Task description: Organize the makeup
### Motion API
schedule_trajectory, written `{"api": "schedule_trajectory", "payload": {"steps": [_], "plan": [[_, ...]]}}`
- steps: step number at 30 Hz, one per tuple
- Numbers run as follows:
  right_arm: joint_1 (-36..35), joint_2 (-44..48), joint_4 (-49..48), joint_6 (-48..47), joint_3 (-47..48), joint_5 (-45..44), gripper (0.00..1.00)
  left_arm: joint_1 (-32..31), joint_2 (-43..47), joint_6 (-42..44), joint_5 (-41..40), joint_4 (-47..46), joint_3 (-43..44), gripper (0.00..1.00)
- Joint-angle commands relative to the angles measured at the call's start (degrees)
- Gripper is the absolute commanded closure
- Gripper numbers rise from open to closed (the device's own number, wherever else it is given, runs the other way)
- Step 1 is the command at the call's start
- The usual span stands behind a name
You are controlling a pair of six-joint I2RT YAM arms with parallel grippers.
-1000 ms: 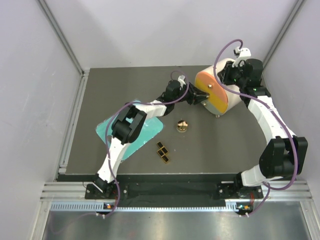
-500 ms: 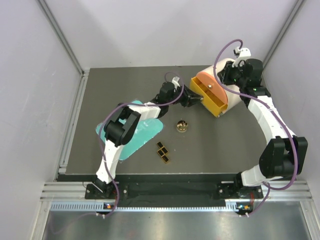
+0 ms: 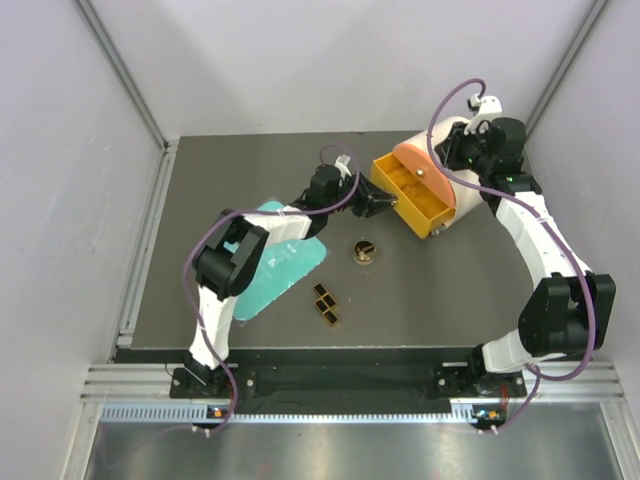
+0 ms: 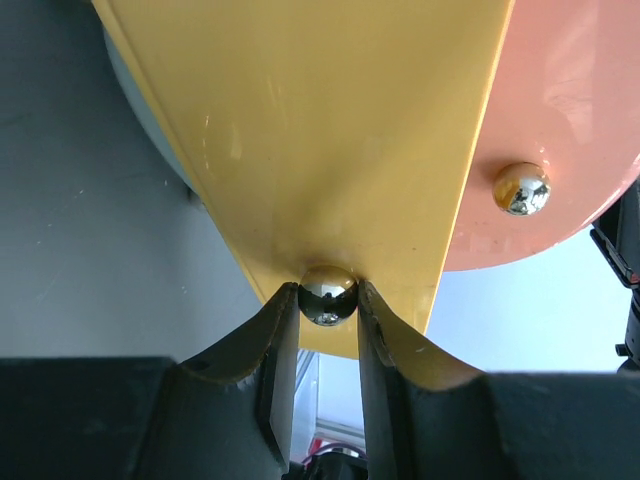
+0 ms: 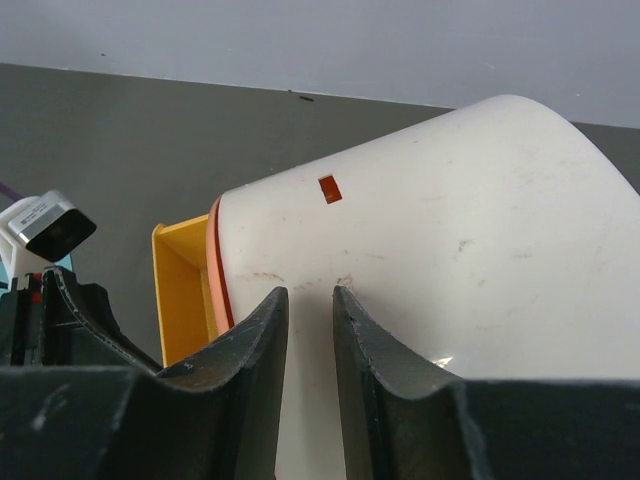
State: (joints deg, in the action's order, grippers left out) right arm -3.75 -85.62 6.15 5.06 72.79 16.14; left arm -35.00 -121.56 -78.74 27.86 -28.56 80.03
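My left gripper (image 3: 372,203) is shut on the shiny ball knob (image 4: 328,294) of the yellow drawer (image 3: 412,193), which is pulled partway out of the white drum (image 3: 456,150). My right gripper (image 5: 310,300) rests on top of the drum (image 5: 450,250), its jaws almost together with nothing between them. The round gold-and-black compact (image 3: 364,251) sits on the table in front of the drawer. The black gold-panned palettes (image 3: 325,303) lie nearer the front. The peach-pink tubes are out of view.
A flat teal tray (image 3: 272,272) lies under the left arm's forearm. The drum's orange front (image 4: 560,130) carries a second metal knob (image 4: 521,188). Grey walls close in the table on the left, back and right.
My left gripper has drawn back to the left with the knob in it, and the yellow drawer has slid out of the drum. The right arm has stayed on the drum.
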Motion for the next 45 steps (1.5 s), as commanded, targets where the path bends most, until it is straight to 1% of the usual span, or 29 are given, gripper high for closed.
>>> {"api": "schedule_trajectory", "payload": {"steps": [1,8,18,24,27,28,29,34,35,39,43,45], "plan": [[-0.6,-5.3,24.1,-0.3,-6.2,-0.8,0.74,0.7,5.4,2.7,0.1,-0.6,-1.6,1.00],[-0.6,-5.3,24.1,-0.3,-6.2,-0.8,0.74,0.9,7.6,2.7,-0.3,-0.6,-5.6,1.00],[-0.6,-5.9,24.2,-0.3,-5.9,-0.8,0.74,1.0,7.8,3.1,-0.3,1.1,-6.6,1.00],[-0.6,-5.5,24.1,-0.3,-6.2,-0.8,0.74,1.1,8.0,2.7,-0.3,1.0,-7.8,0.97],[-0.6,-5.6,24.1,-0.3,-6.3,-0.9,0.74,1.1,8.7,2.8,-0.9,1.3,-8.8,0.92],[-0.6,-5.5,24.0,-0.2,-6.3,-0.8,0.74,1.2,8.8,2.9,-0.7,1.1,-9.2,0.86],[-0.6,-5.4,24.0,-0.3,-6.3,-0.8,0.74,1.2,8.7,2.8,-0.6,1.1,-9.2,0.84],[-0.6,-5.4,24.0,-0.2,-6.4,-0.8,0.74,1.2,9.1,3.2,-0.3,1.7,-9.4,0.76],[-0.5,-5.4,23.9,-0.2,-6.6,-0.8,0.74,1.2,9.2,3.6,-0.5,1.9,-9.5,0.70],[-0.6,-5.3,23.9,-0.2,-7.1,-1.0,0.74,1.2,9.1,4.4,-0.3,2.5,-9.3,0.60],[-0.6,-5.1,23.8,-0.2,-7.6,-1.2,0.73,1.2,8.8,4.2,-0.3,2.6,-9.1,0.59],[-0.6,-5.0,23.6,-0.2,-7.8,-1.2,0.74,1.2,8.8,4.0,-0.6,2.8,-8.8,0.57]]}}
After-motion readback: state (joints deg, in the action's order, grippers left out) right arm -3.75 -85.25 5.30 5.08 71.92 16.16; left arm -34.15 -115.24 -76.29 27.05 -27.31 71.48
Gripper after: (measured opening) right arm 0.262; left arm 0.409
